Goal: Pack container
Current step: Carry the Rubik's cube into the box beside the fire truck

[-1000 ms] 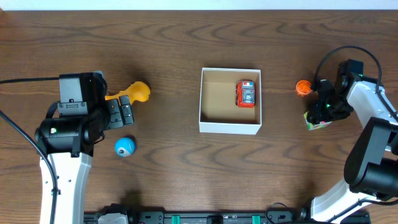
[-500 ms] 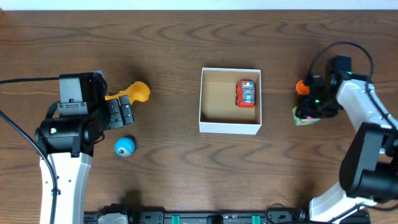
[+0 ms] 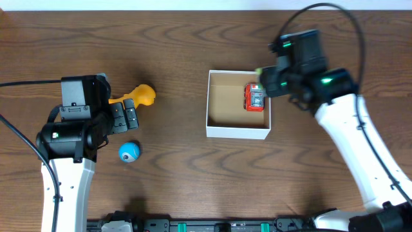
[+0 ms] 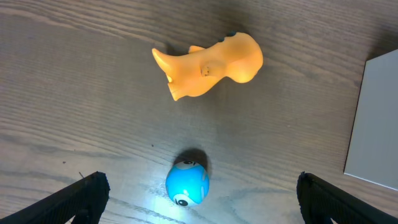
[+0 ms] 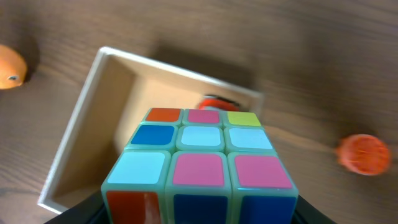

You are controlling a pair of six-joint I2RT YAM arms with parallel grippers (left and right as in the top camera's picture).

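Overhead, I see the wooden counter (image 3: 161, 187) with the square white box (image 3: 222, 103) at its centre, brown inside. My right tool (image 3: 273, 80) hangs over the box's 2 o'clock corner, clamped on a puzzle cube (image 5: 199, 162); the right wrist view shows the cube above the open box. My left tool (image 3: 130, 113) sits well off at 9 o'clock from the box, spread wide and holding nothing. A yellow figure (image 3: 143, 95) lies at 1 o'clock from it. A red car (image 3: 255, 96) rests inside the box at 2 o'clock. A blue ball (image 3: 129, 152) sits at 6 o'clock from the left tool. An orange ball (image 5: 362, 154) lies on the counter outside the box.
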